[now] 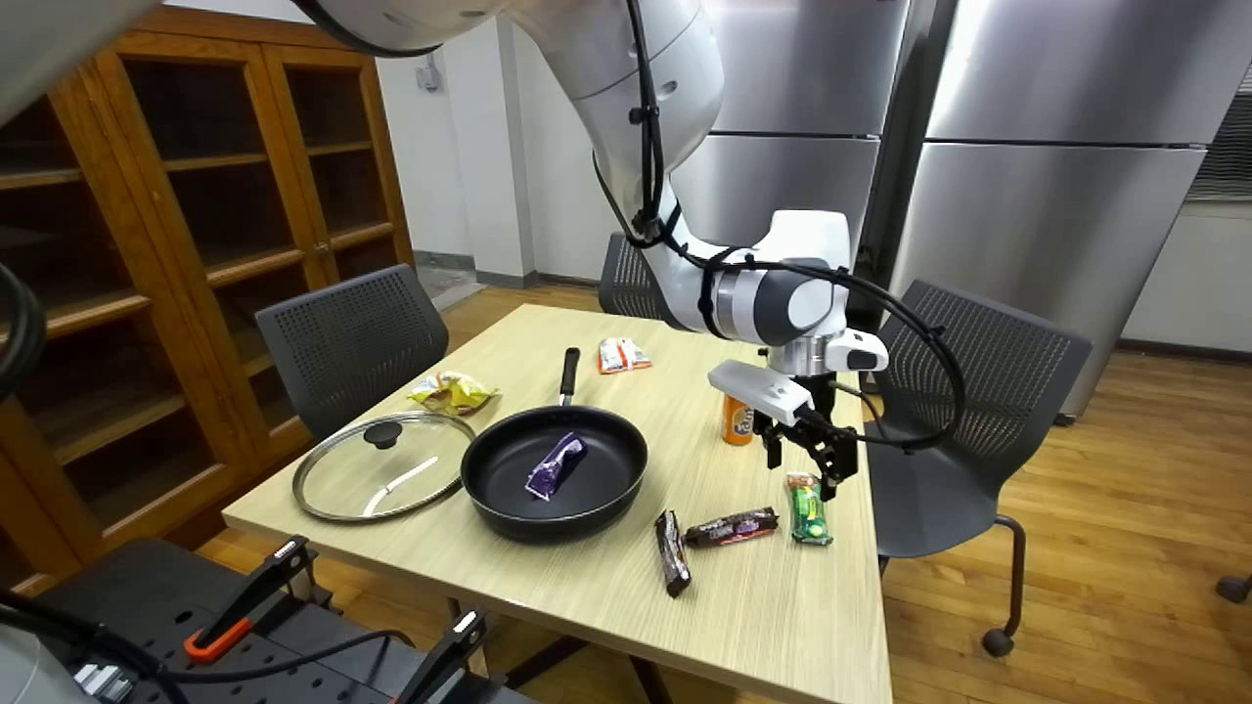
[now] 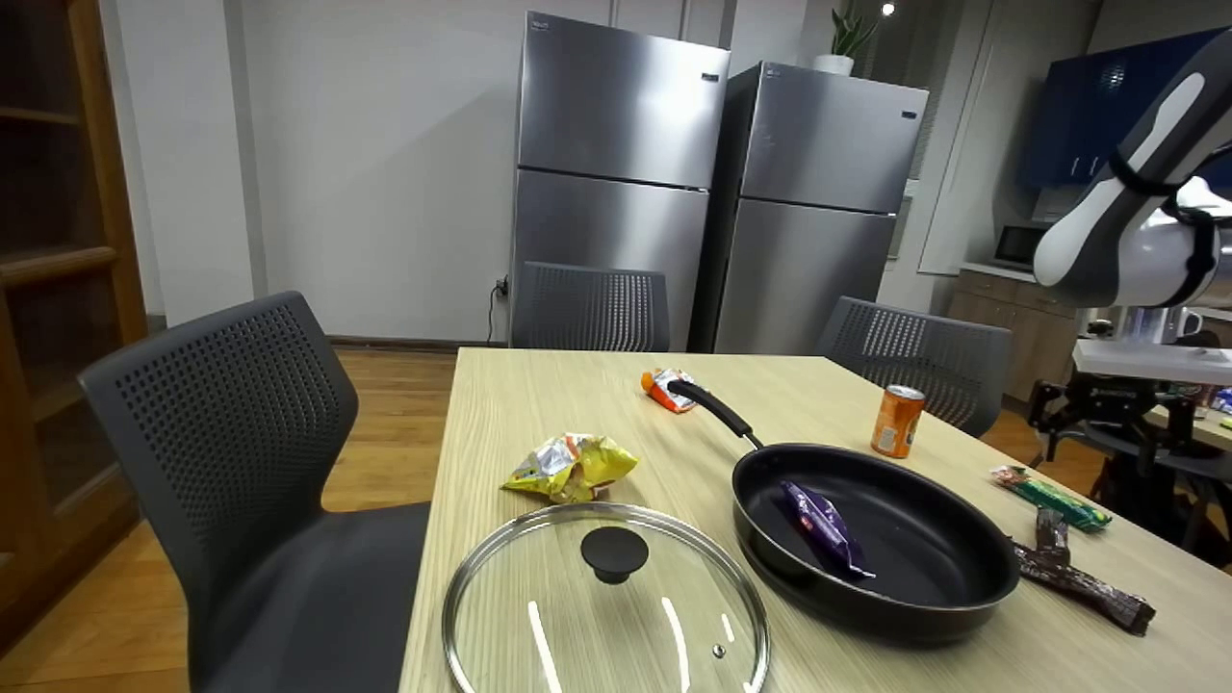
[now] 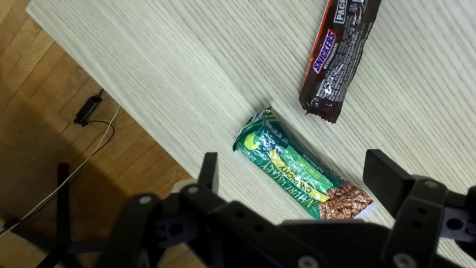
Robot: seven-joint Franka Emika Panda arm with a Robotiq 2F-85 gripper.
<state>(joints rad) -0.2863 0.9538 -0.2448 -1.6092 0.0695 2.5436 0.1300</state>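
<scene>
A robot gripper (image 1: 802,474) points down over a pale table (image 1: 763,616), its two fingers (image 3: 388,182) spread wide apart. In the wrist view, a green granola bar (image 3: 297,169) lies flat on the table and shows between those fingers; how high they hang above it is hard to judge. Near the granola bar is a brown chocolate bar (image 3: 336,63), and a second chocolate bar (image 1: 673,553) lies at an angle by its far end. An orange soda can (image 1: 737,421) stands upright on the table, partly hidden in an exterior view. Well apart from the gripper sits a black frying pan (image 1: 611,464) with a purple wrapped snack (image 1: 556,466) inside. A glass lid (image 1: 384,474) lies just beside the pan, its black knob (image 1: 382,434) facing up. Near the lid is a crumpled yellow bag (image 2: 573,469); near the pan's handle (image 1: 569,372), a white and orange bag (image 1: 621,356).
</scene>
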